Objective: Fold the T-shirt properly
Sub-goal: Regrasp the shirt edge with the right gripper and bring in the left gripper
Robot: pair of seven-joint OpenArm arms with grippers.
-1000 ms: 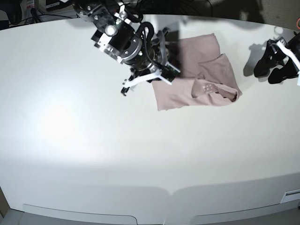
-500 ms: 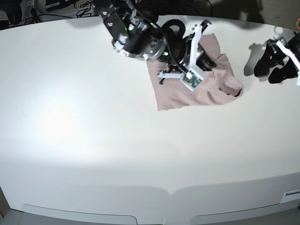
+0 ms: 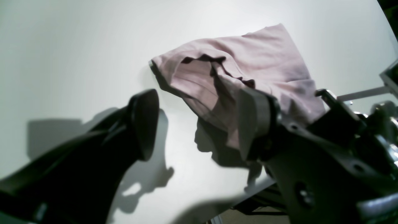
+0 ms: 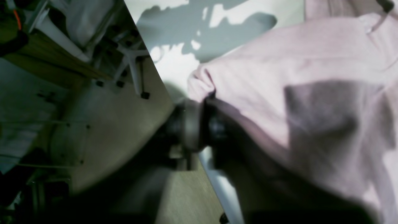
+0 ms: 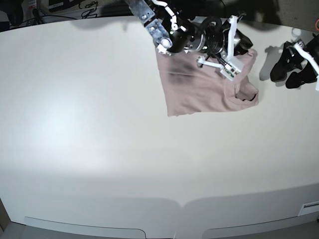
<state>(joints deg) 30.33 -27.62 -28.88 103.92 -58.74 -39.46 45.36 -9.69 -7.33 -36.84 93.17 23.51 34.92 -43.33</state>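
The dusty-pink T-shirt [image 5: 199, 89] lies partly folded at the back right of the white table [image 5: 99, 139]. An open sleeve or hem end bulges at its right corner [image 5: 246, 94]. My right gripper [image 5: 243, 46] reaches over the shirt's far right corner at the table's back edge. In the right wrist view it [image 4: 203, 124] is shut on a bunched edge of the shirt [image 4: 295, 68]. My left gripper [image 5: 291, 67] hovers open and empty to the right of the shirt. In the left wrist view its fingers [image 3: 143, 124] are spread, with the shirt [image 3: 255, 62] lying beyond them.
The table's back edge runs just behind the shirt. Past it the right wrist view shows floor and a chair base [image 4: 133, 65]. Cables and equipment sit behind the table at the top left [image 5: 50, 7].
My right arm has swung right and back across the shirt, from its left edge to its far right corner. The shirt's top layer now lies flatter. The left arm has not moved.
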